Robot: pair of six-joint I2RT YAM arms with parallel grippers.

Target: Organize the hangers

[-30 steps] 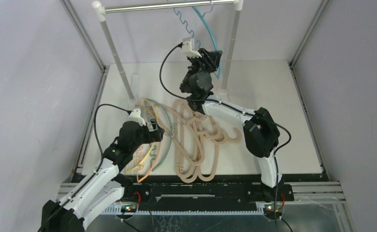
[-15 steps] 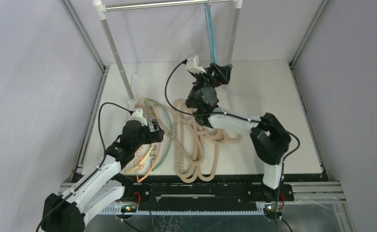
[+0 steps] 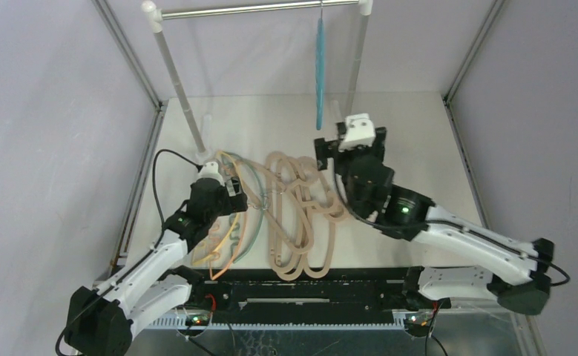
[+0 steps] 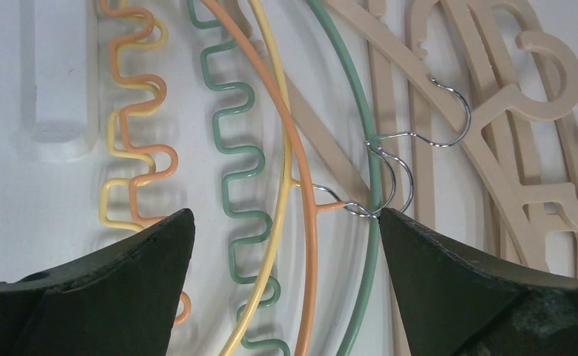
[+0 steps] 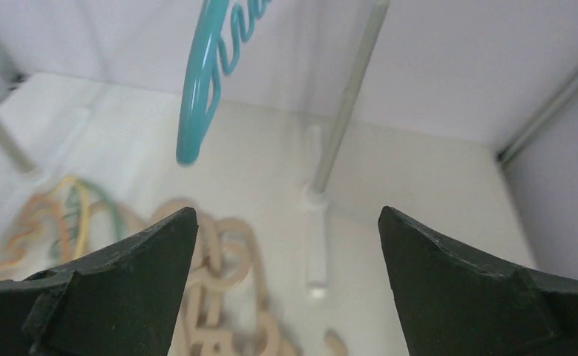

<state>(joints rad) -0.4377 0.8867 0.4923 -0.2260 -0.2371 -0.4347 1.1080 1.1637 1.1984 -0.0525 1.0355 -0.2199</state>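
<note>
Thin blue wavy-barred hanger hangs on silver metal rail. Right hand released, empty. Left hand released, above thin orange, yellow and green hangers on white surface.

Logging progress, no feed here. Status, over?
Left gripper open over thin orange, yellow, green hangers. Right gripper open, empty, clear of blue hanger, which hangs on rail. Beige hangers piled on table. Thin hangers' hooks overlap, may snag.

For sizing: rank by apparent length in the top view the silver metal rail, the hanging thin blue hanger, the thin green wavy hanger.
1. silver metal rail
2. blue hanger and green hanger: about alike, so unranked.
</note>
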